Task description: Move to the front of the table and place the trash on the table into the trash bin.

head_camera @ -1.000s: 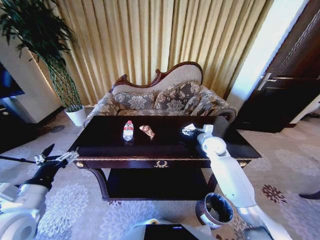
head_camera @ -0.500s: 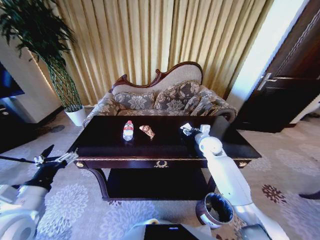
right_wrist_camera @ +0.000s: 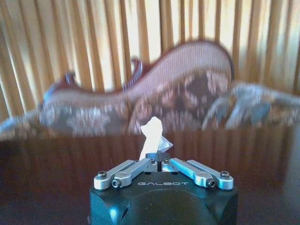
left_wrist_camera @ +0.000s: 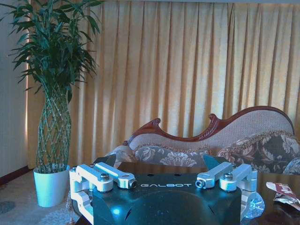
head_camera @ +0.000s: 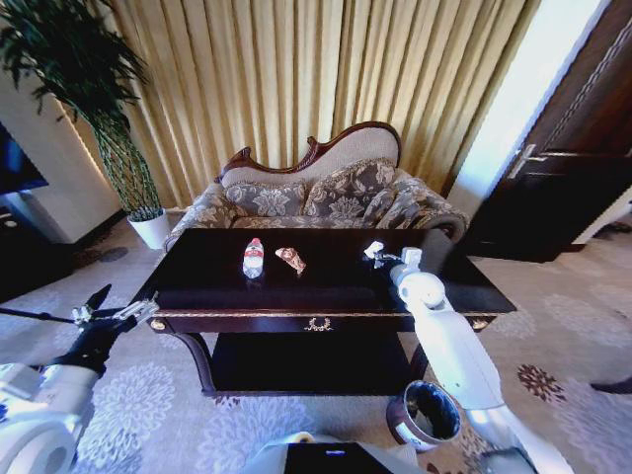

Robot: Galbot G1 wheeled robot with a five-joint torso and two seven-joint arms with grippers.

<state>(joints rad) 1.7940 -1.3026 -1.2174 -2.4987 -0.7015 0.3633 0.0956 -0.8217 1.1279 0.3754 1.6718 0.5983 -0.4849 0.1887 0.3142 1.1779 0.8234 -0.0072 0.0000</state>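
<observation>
A furnished sitting room — shown by the carved-back floral upholstered sofa (head_camera: 326,193), floor-length pleated gold curtains (head_camera: 296,79), patterned grey floral carpet (head_camera: 148,405), tall braided-stem green plant in a white pot (head_camera: 109,138), dark panelled wooden door (head_camera: 578,178) — and the dark glossy rectangular wooden coffee table (head_camera: 326,281).

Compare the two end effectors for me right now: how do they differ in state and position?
The right end effector is shut on the white paper lump above the table; the left end effector is open and holds nothing. The right one is over the table's right part, while the left one hangs off the table's left end, above the carpet. Both are the same dark-bodied, silver-linked design.
</observation>
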